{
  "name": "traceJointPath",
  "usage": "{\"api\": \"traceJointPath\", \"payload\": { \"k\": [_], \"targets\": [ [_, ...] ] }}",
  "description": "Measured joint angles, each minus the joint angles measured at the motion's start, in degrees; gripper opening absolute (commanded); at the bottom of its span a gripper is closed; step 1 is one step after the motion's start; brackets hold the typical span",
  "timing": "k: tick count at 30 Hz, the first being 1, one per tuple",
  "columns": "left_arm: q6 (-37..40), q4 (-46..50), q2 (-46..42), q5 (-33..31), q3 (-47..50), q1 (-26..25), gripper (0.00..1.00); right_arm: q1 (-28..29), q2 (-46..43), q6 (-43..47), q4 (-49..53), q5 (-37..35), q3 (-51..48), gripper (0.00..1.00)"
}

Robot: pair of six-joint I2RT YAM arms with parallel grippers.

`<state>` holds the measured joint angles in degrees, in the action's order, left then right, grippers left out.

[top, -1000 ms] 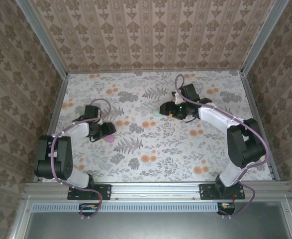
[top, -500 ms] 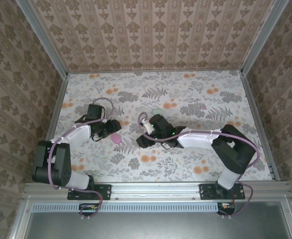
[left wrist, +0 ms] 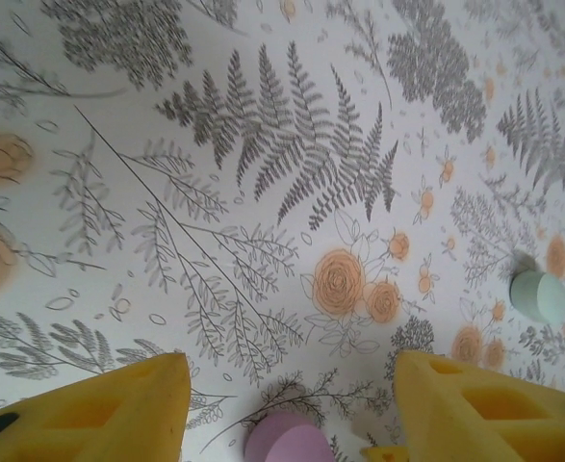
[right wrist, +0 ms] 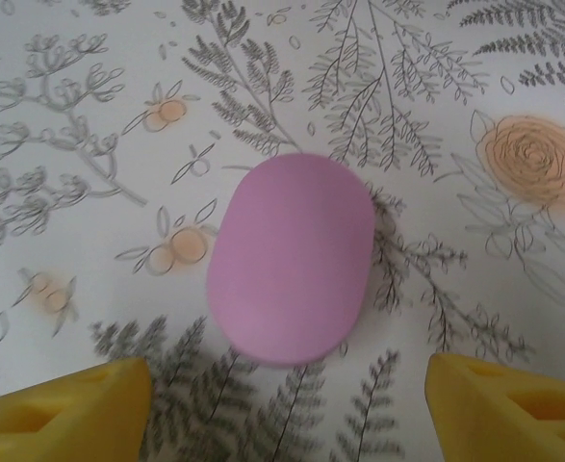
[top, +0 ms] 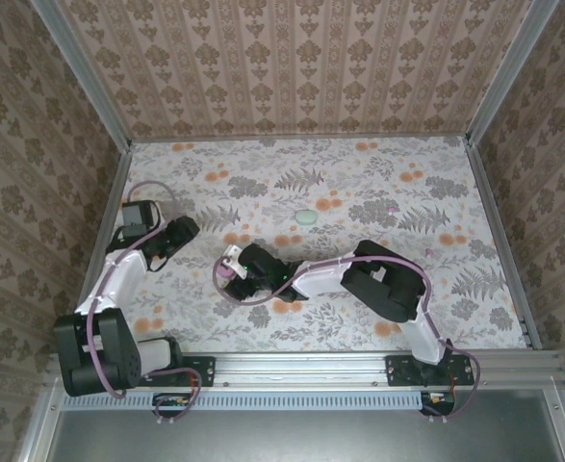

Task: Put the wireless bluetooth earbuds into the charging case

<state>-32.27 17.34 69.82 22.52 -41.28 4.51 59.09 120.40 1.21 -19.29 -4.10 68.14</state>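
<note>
The pink oval charging case [right wrist: 292, 255] lies flat on the floral tabletop with its lid shut. My right gripper [right wrist: 287, 385] is open just short of the case's near end, one yellow finger [right wrist: 65, 409] on each side. From above, the right gripper [top: 236, 276] is reaching far left to the case [top: 223, 272]. My left gripper [top: 178, 232] stands open to the left of the case and apart from it. In the left wrist view the case [left wrist: 287, 441] peeks in at the bottom edge between the left gripper's [left wrist: 290, 380] fingers. The earbuds are hidden.
A small mint-green rounded object [top: 306, 216] lies mid-table behind the case, also seen from the left wrist [left wrist: 539, 295]. The floral cloth [top: 388, 173] is bounded by metal rails and papered walls. The right arm [top: 378, 279] lies low across the table's front middle.
My right arm has swung from the back right across to the pink case and its jaws have widened. My left gripper has drawn back to the left, away from the case.
</note>
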Motion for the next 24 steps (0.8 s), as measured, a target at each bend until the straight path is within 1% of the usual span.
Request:
{"api": "traceJointPath", "payload": {
  "k": [4,8,15,17,20,24],
  "targets": [
    [0.6,0.1,-1.7,1.1,1.2,2.8,0.59,-0.1,2.6,1.6,-0.1,-0.4,2.4,0.74],
    [1.0,0.2,-2.2,1.9,1.8,4.3,0.59,-0.3,4.3,2.1,-0.3,-0.2,4.8,0.71],
    [1.9,0.2,-2.2,2.8,2.1,4.5,0.59,-0.5,5.7,1.9,-0.3,1.1,6.5,0.53],
    [2.1,0.2,-2.2,2.9,2.1,4.5,0.59,-0.7,5.7,2.0,-0.3,1.5,6.5,0.46],
    [2.3,0.1,-2.2,3.3,2.1,4.5,0.59,-1.2,5.5,2.3,-1.9,2.4,5.4,0.37],
    [2.4,-0.5,-2.2,4.9,2.1,4.3,0.59,-2.5,2.0,3.2,-3.3,4.2,0.2,0.35]
  ]
}}
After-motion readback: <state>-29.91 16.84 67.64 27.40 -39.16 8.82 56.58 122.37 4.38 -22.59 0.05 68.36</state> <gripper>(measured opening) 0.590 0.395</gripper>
